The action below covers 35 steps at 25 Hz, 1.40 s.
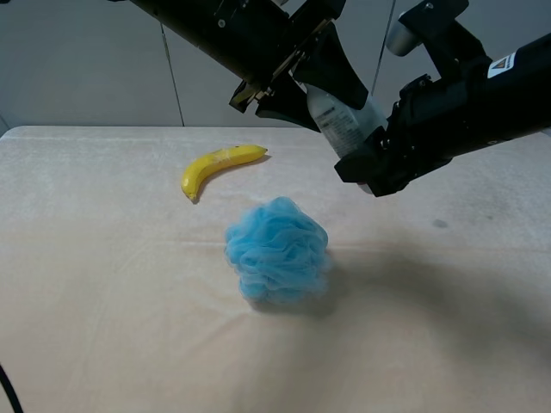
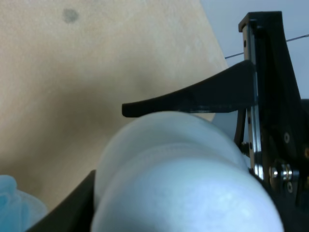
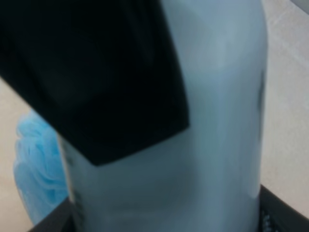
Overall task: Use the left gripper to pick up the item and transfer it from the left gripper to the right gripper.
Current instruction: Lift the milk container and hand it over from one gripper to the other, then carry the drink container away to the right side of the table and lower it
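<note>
The item, a translucent-white bottle (image 1: 343,120), hangs tilted in the air above the table. My left gripper (image 1: 331,105) reaches in from the upper left and is shut on it; the left wrist view shows the bottle (image 2: 183,183) squeezed between its black fingers (image 2: 193,99). My right gripper (image 1: 372,165) comes from the right and sits at the bottle's lower end. In the right wrist view the bottle (image 3: 217,121) fills the frame, held between the nearly shut jaws, with a left finger (image 3: 96,72) across it.
A yellow banana (image 1: 219,165) lies at the back left of the beige table (image 1: 103,301). A blue mesh sponge (image 1: 277,249) sits in the middle, below the bottle; it also shows in the right wrist view (image 3: 38,164).
</note>
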Tool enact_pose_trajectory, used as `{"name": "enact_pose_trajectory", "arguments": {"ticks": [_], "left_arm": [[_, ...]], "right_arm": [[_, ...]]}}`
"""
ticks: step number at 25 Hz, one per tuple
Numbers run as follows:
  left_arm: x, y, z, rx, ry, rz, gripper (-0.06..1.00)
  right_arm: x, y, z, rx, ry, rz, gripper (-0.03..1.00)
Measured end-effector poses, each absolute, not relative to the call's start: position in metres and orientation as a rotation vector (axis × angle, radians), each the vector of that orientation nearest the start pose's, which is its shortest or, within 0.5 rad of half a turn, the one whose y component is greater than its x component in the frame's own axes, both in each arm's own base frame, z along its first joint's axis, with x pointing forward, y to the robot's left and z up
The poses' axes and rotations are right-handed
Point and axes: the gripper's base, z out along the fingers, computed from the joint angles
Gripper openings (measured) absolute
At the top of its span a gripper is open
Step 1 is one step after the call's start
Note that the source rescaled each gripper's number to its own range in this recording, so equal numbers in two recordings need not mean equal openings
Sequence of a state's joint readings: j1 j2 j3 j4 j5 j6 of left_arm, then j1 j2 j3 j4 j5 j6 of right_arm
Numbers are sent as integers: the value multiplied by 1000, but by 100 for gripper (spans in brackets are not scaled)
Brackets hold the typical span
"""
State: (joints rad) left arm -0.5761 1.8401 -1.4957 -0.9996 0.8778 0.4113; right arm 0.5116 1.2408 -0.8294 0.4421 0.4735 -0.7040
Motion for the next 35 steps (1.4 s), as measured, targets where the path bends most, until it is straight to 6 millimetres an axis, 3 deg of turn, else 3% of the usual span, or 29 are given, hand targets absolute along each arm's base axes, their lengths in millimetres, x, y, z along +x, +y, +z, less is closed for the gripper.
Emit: {"name": "enact_pose_trajectory", "arguments": {"ticks": [10, 11, 13, 15, 17, 21, 26, 31, 35], "left_arm": [[312, -271, 292, 596, 2433, -1241, 4], [313, -271, 292, 588, 2426, -1241, 17], [314, -271, 295, 578, 2409, -1244, 63], [314, -272, 297, 586, 2398, -1244, 83], [314, -272, 297, 593, 2395, -1241, 94], [314, -271, 297, 595, 2393, -1240, 99], [324, -255, 301, 553, 2390, -1229, 100], [329, -220, 330, 499, 2325, -1195, 100], [319, -188, 361, 524, 2273, -1094, 100]], "right_arm": [[214, 140, 283, -1005, 2089, 327, 10], [214, 140, 283, -1009, 2089, 324, 8], [214, 140, 282, -1021, 2097, 321, 7], [215, 140, 281, -1023, 2100, 320, 7], [215, 140, 281, -1024, 2101, 320, 7], [215, 140, 280, -1025, 2102, 320, 7], [215, 140, 280, -1025, 2102, 320, 7], [215, 140, 280, -1025, 2102, 320, 7], [215, 140, 280, -1025, 2102, 320, 7]]}}
